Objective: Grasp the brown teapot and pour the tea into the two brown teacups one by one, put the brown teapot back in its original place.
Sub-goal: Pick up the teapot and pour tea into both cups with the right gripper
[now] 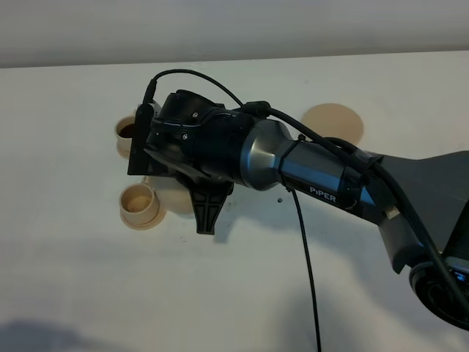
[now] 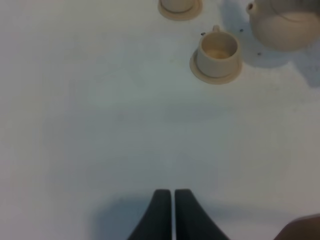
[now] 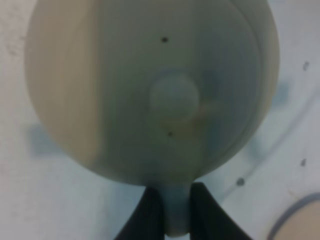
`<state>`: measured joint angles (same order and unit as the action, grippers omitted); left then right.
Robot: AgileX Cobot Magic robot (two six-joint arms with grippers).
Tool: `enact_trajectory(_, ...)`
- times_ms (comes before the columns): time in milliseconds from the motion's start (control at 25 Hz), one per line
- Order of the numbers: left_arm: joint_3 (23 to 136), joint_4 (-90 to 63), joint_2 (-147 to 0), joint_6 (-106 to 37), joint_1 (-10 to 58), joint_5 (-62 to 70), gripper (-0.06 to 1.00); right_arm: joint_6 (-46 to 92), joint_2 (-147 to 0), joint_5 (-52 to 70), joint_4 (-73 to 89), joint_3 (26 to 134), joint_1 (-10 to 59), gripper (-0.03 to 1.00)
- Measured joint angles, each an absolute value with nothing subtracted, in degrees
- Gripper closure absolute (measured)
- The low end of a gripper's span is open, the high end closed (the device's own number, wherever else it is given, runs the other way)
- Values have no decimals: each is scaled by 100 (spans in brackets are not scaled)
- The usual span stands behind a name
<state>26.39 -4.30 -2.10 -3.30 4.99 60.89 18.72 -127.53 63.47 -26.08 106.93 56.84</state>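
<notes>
The right gripper pinches the brown teapot, which is just right of the lower-left teacup in the exterior view; the left gripper is pressed together.

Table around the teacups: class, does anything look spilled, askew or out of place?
Small dark specks dot the white table beside the teacup and teapot, possibly splashed tea. The cup sits upright on its saucer; nothing else stands out.

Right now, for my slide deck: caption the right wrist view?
Jaws pinch the tan teapot by its handle, lid knob toward the camera.
</notes>
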Motion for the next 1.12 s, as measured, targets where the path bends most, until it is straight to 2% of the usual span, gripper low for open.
enact_trajectory(440,2639,-430,-210,-330,499,6089,96,1107,-12916,6488,-4437,10682,6372,86)
enact_trajectory(1120,2639,-430,-210,-330,499,6089,96,610,-13253,6940,-5940,10677,6658,86)
